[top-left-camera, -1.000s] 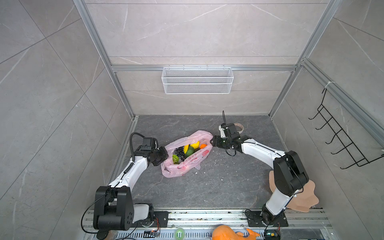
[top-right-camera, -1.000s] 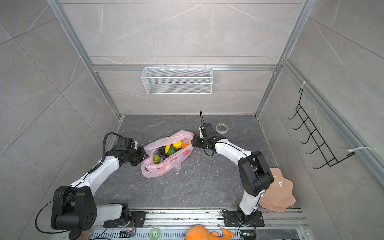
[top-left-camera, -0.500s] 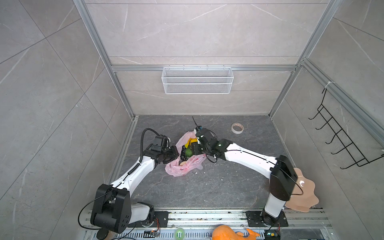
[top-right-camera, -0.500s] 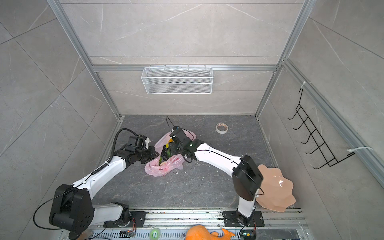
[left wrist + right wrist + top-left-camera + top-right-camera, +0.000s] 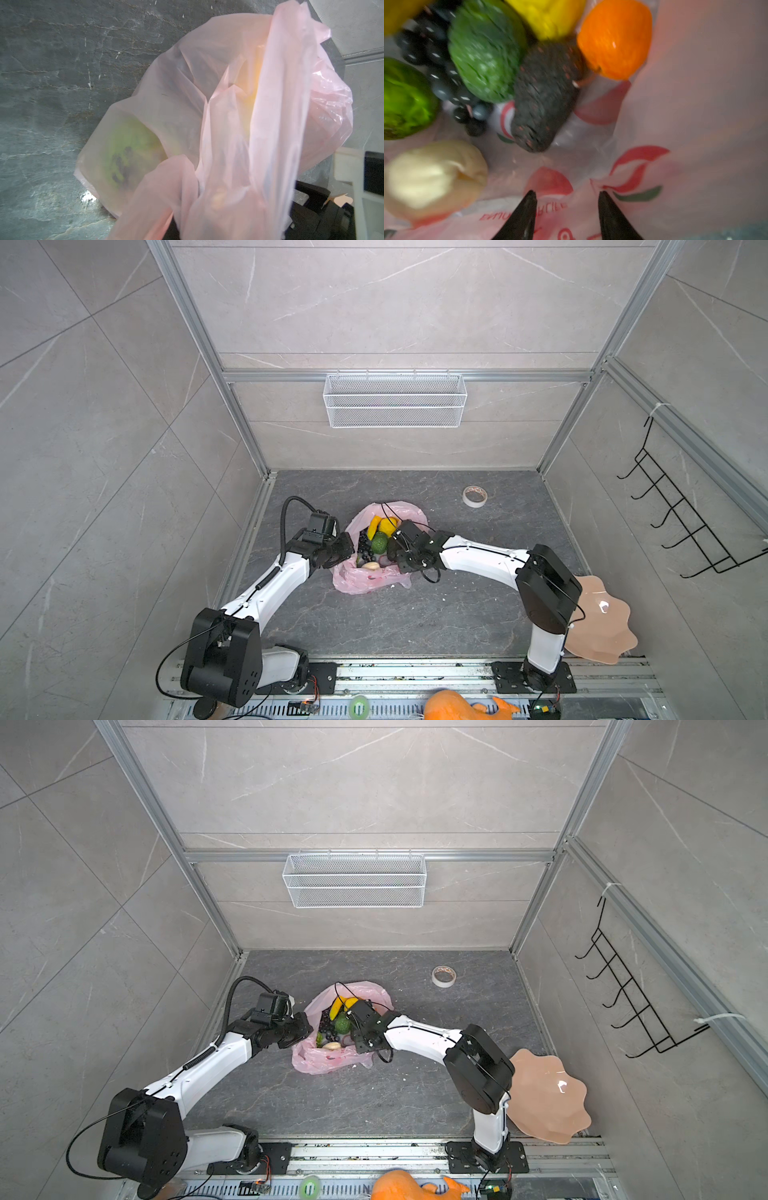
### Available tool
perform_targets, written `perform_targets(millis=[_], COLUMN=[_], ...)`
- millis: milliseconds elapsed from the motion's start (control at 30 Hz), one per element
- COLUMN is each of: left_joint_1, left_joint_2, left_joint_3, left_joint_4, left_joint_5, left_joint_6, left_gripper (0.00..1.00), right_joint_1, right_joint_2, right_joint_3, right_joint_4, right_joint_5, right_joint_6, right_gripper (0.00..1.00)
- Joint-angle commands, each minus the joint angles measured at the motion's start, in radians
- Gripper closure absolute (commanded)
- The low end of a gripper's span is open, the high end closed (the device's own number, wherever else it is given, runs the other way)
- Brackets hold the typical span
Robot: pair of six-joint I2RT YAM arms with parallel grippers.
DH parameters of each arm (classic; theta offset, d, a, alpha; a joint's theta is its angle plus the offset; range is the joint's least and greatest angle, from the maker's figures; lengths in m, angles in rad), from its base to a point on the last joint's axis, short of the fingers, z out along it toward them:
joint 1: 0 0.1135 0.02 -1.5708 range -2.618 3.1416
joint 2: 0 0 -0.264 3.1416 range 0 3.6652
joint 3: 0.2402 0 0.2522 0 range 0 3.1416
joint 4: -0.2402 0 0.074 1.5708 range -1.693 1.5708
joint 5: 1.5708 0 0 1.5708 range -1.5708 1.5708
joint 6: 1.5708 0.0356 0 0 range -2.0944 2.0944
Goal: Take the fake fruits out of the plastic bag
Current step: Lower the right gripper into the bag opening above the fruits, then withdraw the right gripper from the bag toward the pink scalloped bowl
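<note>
Since a second ago your right gripper [image 5: 566, 207] has left the far right end of the plastic bag [image 5: 361, 583] and come into its mouth. Its two fingers stand apart with nothing between them, just over the printed film. The bag, which lay stretched out then, is now bunched up with its mouth gaping. It sits on the grey table [image 5: 415, 622] between your two arms. Your left gripper [image 5: 347, 549] has moved inward with it and is clamped on the bag's left rim. The tape roll [image 5: 475, 496], half hidden behind the right gripper before, now lies in the clear.

Count eight fake fruits [image 5: 379, 543], all inside the bag:
- one banana [image 5: 396, 14]
- one lemon [image 5: 548, 16]
- one orange [image 5: 614, 39]
- one green avocado [image 5: 485, 49]
- one dark avocado [image 5: 544, 97]
- one lime-green fruit [image 5: 402, 99]
- one grape bunch [image 5: 436, 68]
- one cream-white piece [image 5: 431, 176]

You also have one bag, one tape roll and one peach plate [image 5: 602, 626].

The right wrist view shows you the orange, which the right gripper covers in both top views. The left wrist view gives only the bag's outside, with a lime-green shape and a yellow glow through the film. The left jaws are out of its sight.
</note>
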Motion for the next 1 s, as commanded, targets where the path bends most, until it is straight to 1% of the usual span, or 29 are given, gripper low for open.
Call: perform_targets(millis=[0,167,233,333,400,500,700,767,867,933,967], left_joint_1=[0.022,0.065,0.114,0.233,0.287,0.331,0.442,0.452,0.449,0.416,0.371], left_joint_2=[-0.047,-0.095,-0.109,-0.119,-0.118,-0.118,-0.182,-0.209,-0.235,-0.228,-0.214], left_joint_3=[-0.043,-0.094,-0.116,-0.149,-0.154,-0.151,-0.166,-0.162,-0.171,-0.177,-0.171], left_joint_4=[0.032,0.045,0.048,0.073,0.082,0.088,0.092,0.079,0.078,0.095,0.094], left_joint_5=[-0.027,-0.033,-0.024,0.035,0.045,0.043,0.040,0.028,0.030,0.059,0.057], left_joint_6=[-0.014,-0.017,-0.027,-0.054,-0.057,-0.059,-0.078,-0.071,-0.057,-0.044,-0.030], left_gripper=[1.00,1.00,1.00,1.00,1.00,1.00,1.00,1.00,1.00,1.00,1.00], right_joint_1=[0.002,0.002,0.003,0.001,0.000,0.003,0.005,0.005,0.005,0.006,0.006], right_joint_2=[0.006,0.036,0.064,0.129,0.171,0.227,0.364,0.412,0.448,0.442,0.424], right_joint_3=[-0.047,-0.054,-0.037,0.019,0.061,0.140,0.368,0.455,0.528,0.536,0.520], right_joint_4=[0.065,0.103,0.115,0.113,0.110,0.097,0.061,0.039,0.019,0.007,0.007], right_joint_5=[-0.036,-0.037,-0.038,-0.042,-0.046,-0.059,-0.104,-0.119,-0.127,-0.116,-0.103], right_joint_6=[0.031,0.035,0.030,0.016,0.012,0.000,-0.033,-0.042,-0.059,-0.072,-0.078], right_gripper=[0.51,0.52,0.52,0.53,0.54,0.54,0.56,0.57,0.57,0.57,0.57])
